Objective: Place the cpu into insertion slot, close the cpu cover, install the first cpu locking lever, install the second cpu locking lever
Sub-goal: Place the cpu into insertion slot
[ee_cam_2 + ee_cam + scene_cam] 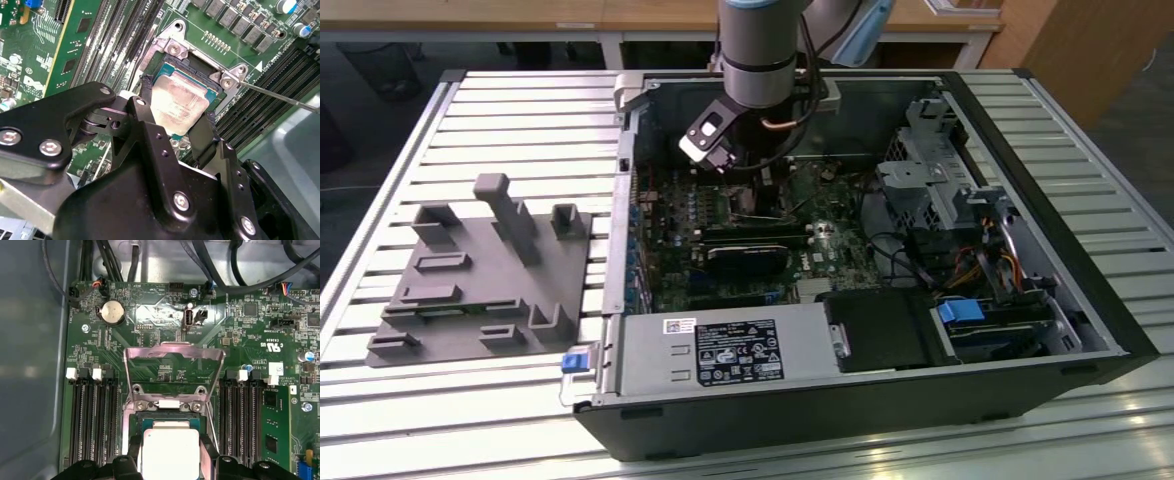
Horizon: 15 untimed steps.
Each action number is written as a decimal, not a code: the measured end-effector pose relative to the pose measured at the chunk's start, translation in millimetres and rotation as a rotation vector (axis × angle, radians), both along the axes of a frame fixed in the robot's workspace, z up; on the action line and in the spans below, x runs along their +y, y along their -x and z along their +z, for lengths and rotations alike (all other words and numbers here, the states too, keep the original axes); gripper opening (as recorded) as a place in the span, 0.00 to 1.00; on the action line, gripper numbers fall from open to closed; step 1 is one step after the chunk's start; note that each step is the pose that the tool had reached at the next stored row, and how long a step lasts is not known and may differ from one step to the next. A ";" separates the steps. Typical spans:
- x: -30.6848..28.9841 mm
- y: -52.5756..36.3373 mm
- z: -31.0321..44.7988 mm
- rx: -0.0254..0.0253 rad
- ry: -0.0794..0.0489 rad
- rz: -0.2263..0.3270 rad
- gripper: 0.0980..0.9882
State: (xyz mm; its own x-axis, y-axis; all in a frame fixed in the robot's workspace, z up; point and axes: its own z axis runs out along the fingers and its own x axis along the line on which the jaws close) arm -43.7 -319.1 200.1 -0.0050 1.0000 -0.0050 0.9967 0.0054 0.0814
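Counter: one, slatted metal, carrying everything.
Computer case: one, black, lying open; the arm reaches down into it.
Grey tray: one, beside the case on the exterior view's left.
Green board: one, with two banks of long black memory slots flanking the socket.
Cover: one, swung up, open.
Levers: two thin wires, unlatched, beside the socket.
Socket: one, under the chip.
Chip: one, at the socket; seated or not, cannot tell.
Tool: two black fingers clamp the chip's opposite edges.
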 end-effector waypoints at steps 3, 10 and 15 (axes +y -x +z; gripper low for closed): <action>0.0 0.0 -1.4 0.0000 0.000 -0.001 0.50; 0.1 0.0 -5.7 0.0000 0.001 -0.003 0.50; 0.1 0.1 -7.6 0.0003 0.001 -0.003 0.50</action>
